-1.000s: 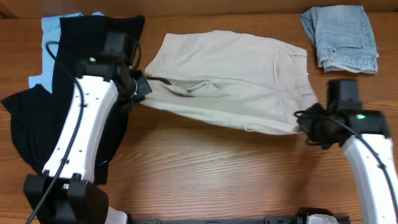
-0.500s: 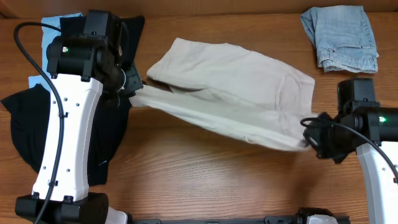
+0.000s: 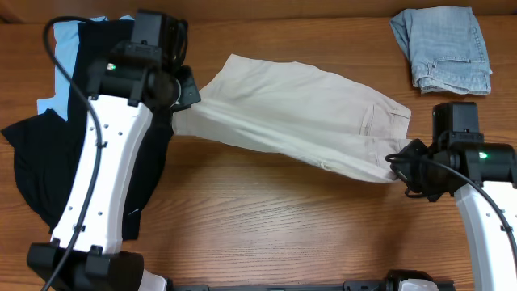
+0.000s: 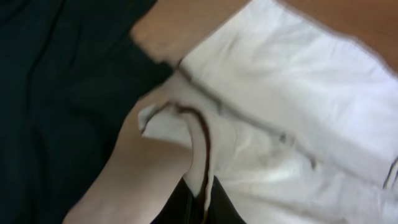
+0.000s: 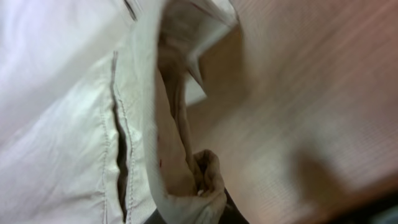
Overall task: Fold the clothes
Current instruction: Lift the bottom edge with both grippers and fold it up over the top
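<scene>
wooden table, khaki shorts pinched at both ends

wooden table point(image 3: 266, 234) fills the overhead view, its grain running left to right. a black garment point(image 3: 32, 162) sprawls over the left side, partly under the white left arm point(image 3: 105, 178). the khaki shorts point(image 3: 299, 105) lie across the middle in a slanted band, high at the left end and lower at the right, with the upper layer folded over the lower one. the right arm point(image 3: 485, 218) comes in from the lower right corner. a faded denim garment point(image 3: 443, 48) sits folded at the far right corner, just a small gap from the shorts. a light blue garment point(image 3: 69, 36) peeks out from under the black one at the far left corner.

the left gripper point(image 3: 187, 95) is clamped on the left end of the shorts, just beside the black garment; its wrist view shows a dark-edged fold of beige cloth pinched between the closed fingers. the right gripper point(image 3: 400, 162) is closed on the lower right corner of the shorts, the cloth bunched at its fingertips in the wrist view, with a pocket slit point(image 5: 121, 155) just beside the grip.
</scene>
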Robot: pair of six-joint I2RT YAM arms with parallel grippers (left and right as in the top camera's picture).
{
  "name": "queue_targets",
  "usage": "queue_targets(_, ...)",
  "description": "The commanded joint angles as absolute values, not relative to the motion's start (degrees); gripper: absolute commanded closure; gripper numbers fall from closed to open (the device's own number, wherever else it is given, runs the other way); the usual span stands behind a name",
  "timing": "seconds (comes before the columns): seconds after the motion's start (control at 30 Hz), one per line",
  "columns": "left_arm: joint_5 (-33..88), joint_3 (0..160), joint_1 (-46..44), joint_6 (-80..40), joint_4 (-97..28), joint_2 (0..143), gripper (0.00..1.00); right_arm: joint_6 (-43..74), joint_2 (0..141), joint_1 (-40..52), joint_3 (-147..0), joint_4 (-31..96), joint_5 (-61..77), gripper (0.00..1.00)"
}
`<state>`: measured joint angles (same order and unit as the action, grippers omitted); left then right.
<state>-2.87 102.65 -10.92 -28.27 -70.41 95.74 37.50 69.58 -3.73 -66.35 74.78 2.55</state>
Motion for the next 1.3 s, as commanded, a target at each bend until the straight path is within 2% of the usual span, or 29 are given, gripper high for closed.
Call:
queue_targets(0.0,-7.0,98.0,-10.7,-27.4,-62.8,96.3,0.96,37.3,70.9,-4.6,-64.5,70.7,-1.5,0.96)
queue_targets(0.17,-6.8,91.8,-10.8,-27.4,-45.4,98.5,0.96,37.3,77.4,-4.6,-63.8,62.2,-2.2,0.96)
queue_targets(0.4,-5.7,90.8,-11.4,-27.4,-30.9,105.2,0.96,37.2,86.1,-4.6,-63.8,51.3,-3.0,0.96)
queue_targets(0.9,-5.5,90.8,-11.6,-27.4,-19.0,108.3,0.92,37.2,86.3,-5.2,-63.9,40.7,-6.7,0.96)
queue_targets(1.27,-4.9,90.8,-12.0,-27.4,-19.9,108.3,0.91,37.3,86.3,-5.2,-63.8,41.1,-6.7,0.96)
